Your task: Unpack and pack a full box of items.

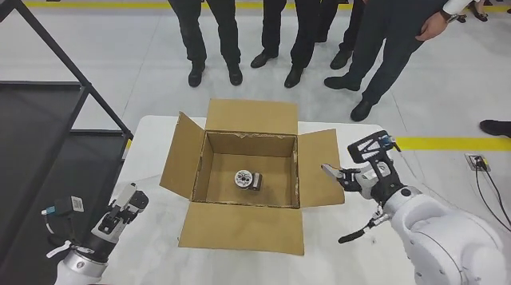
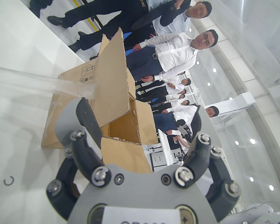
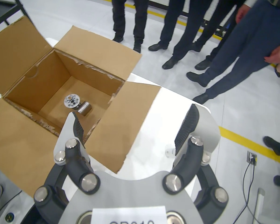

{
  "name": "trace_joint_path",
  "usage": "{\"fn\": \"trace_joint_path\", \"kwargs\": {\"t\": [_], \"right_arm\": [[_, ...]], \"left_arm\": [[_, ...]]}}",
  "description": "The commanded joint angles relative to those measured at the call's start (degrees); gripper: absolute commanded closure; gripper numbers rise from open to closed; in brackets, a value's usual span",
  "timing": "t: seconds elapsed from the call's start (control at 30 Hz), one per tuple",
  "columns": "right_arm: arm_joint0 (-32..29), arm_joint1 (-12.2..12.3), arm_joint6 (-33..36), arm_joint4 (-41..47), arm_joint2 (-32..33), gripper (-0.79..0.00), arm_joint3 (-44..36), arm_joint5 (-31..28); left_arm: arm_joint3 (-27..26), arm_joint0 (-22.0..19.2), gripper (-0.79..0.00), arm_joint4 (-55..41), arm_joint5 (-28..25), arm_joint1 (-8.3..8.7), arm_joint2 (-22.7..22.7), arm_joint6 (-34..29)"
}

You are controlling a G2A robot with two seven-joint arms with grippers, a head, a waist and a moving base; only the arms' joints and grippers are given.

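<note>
**Open box holding one metal part, both grippers released beside it**

In the lower left of the top view, the left gripper (image 1: 130, 202) is hanging by the left edge of the white worktop (image 1: 156, 237), well apart from the box. Its fingers (image 2: 86, 115) are standing spread with nothing between them, and it is facing the box's outer side.

At the centre of the frame the box (image 1: 239, 233), plain brown cardboard, is sitting on the worktop with all four flaps open. A single metal part (image 1: 247, 179), a round holed disc joined to a short cylinder, is lying near the middle of the box floor and touching no wall.

Right of centre, the right gripper (image 1: 355, 164) is hovering just beside the box's right flap. It too is released, with its jaws wide and gripping nothing. From its wrist, the right gripper (image 3: 132, 111) is looking down past that flap into the box (image 3: 60, 71), where the metal part (image 3: 77, 103) is resting on the bottom.
</note>
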Motion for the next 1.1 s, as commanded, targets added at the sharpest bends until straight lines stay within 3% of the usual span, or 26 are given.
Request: {"fn": "trace_joint_path", "kwargs": {"t": [0.0, 0.33, 0.87, 0.93, 1.07], "right_arm": [[3.67, -0.21, 2.08, -0.70, -4.17, -0.785, 2.58, -0.14], [20.03, -2.37, 5.34, 2.73, -18.50, -0.785, 21.47, 1.69], [20.37, -2.43, 5.27, 2.71, -18.72, -0.785, 21.93, 1.80], [20.01, -2.44, 2.66, 3.30, -19.17, -0.785, 22.14, 0.13], [26.13, -3.25, 3.10, 3.31, -22.75, -0.785, 30.72, -2.25]], "left_arm": [[-0.24, 0.59, -0.785, -0.19, -0.40, -0.03, 0.01, 0.31], [-0.84, 2.19, -0.785, -0.26, -1.46, -0.12, 0.28, 0.87], [-0.84, 2.19, -0.785, -0.26, -1.46, -0.12, 0.28, 0.87], [-0.88, 2.18, -0.785, -0.21, -1.39, -0.12, 0.34, 0.84], [-1.57, 2.37, -0.785, 1.07, -0.84, -0.14, 0.71, 1.79]]}}
